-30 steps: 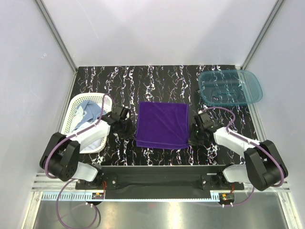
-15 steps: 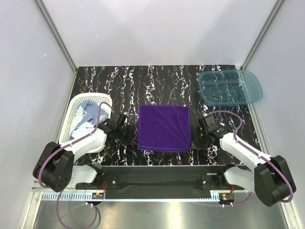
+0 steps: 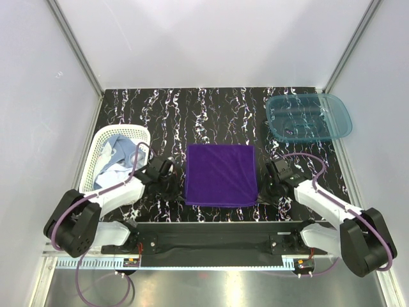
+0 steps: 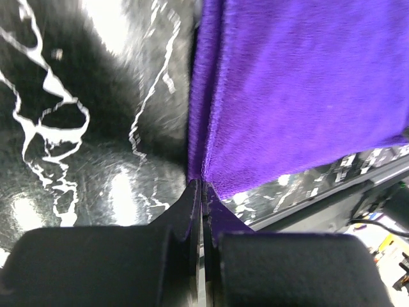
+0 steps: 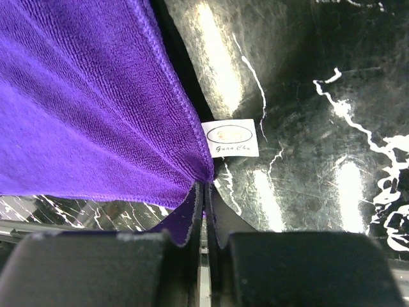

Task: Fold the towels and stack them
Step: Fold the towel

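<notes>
The deep purple towel (image 3: 222, 174) lies flat and square in the middle of the black marbled table. My left gripper (image 3: 178, 185) is shut on its near left corner, seen close in the left wrist view (image 4: 203, 182) with the purple towel (image 4: 300, 89) stretching away. My right gripper (image 3: 265, 189) is shut on its near right corner, seen in the right wrist view (image 5: 204, 182) beside the towel's white label (image 5: 231, 137). Pale blue towels (image 3: 118, 153) lie crumpled in the white basket (image 3: 102, 137); I cannot tell them apart.
A translucent teal bin (image 3: 308, 118) stands at the back right. The white perforated basket is at the left edge beside my left arm. The black rail (image 3: 220, 230) of the arm bases runs along the near table edge.
Both grippers have pulled the towel's near corners toward the near edge, drawing the purple towel flatter and a little nearer. Both arms have stayed low.
</notes>
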You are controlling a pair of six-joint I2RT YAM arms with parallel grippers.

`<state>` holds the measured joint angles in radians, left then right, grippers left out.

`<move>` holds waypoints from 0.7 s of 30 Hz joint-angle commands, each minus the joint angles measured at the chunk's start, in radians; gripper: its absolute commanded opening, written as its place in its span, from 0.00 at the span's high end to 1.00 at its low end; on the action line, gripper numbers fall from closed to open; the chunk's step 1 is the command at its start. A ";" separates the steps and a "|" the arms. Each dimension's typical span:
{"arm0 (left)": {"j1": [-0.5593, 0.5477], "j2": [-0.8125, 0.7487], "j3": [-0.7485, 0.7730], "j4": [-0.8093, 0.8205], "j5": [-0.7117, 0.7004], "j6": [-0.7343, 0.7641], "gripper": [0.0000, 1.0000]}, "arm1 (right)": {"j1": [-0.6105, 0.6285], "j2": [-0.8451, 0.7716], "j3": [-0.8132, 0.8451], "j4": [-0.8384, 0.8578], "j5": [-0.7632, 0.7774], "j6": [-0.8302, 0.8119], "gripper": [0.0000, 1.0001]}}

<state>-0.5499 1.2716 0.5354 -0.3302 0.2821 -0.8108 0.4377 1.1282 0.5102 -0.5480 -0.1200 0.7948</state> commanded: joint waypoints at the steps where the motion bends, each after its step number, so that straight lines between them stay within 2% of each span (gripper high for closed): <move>1: -0.019 -0.014 -0.035 0.036 -0.024 -0.011 1.00 | 0.003 -0.031 -0.009 -0.012 0.020 0.030 0.92; 4: -0.027 -0.006 -0.037 0.023 -0.024 -0.007 0.99 | 0.003 -0.038 -0.004 -0.029 0.016 0.027 0.78; 5: -0.025 -0.006 -0.031 0.014 -0.029 -0.005 0.92 | 0.003 -0.042 0.001 -0.033 0.011 0.027 0.75; 6: -0.027 -0.009 -0.012 0.004 -0.037 0.002 0.82 | 0.003 -0.050 0.013 -0.039 0.010 0.027 0.68; 7: -0.027 -0.014 0.006 -0.028 -0.044 0.012 0.72 | 0.003 -0.062 0.022 -0.053 0.006 0.024 0.65; 8: -0.028 -0.015 0.026 -0.050 -0.050 0.022 0.57 | 0.003 -0.070 0.051 -0.059 0.000 0.020 0.62; 11: -0.022 0.003 0.164 -0.147 -0.104 0.088 0.45 | 0.001 -0.068 0.135 -0.070 0.026 -0.020 0.56; 14: 0.001 0.108 0.372 -0.216 -0.199 0.189 0.42 | -0.002 0.011 0.274 -0.043 0.083 -0.135 0.53; 16: 0.045 0.181 0.476 -0.243 -0.205 0.281 0.42 | -0.017 0.125 0.359 0.000 0.079 -0.280 0.53; 17: 0.059 0.217 0.586 -0.251 -0.205 0.309 0.42 | -0.030 0.166 0.445 0.011 0.063 -0.328 0.53; 18: 0.070 0.291 0.630 -0.254 -0.202 0.364 0.43 | -0.045 0.256 0.485 0.022 0.062 -0.403 0.55; 20: 0.099 0.359 0.739 -0.244 -0.192 0.398 0.47 | -0.089 0.349 0.583 0.031 0.062 -0.449 0.62; 21: 0.111 0.424 0.774 -0.245 -0.128 0.409 0.50 | -0.108 0.442 0.611 0.042 0.042 -0.466 0.63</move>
<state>-0.4725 1.5894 1.2037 -0.5518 0.1322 -0.5285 0.3843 1.4303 1.0306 -0.5533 -0.0891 0.4946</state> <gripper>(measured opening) 0.521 0.385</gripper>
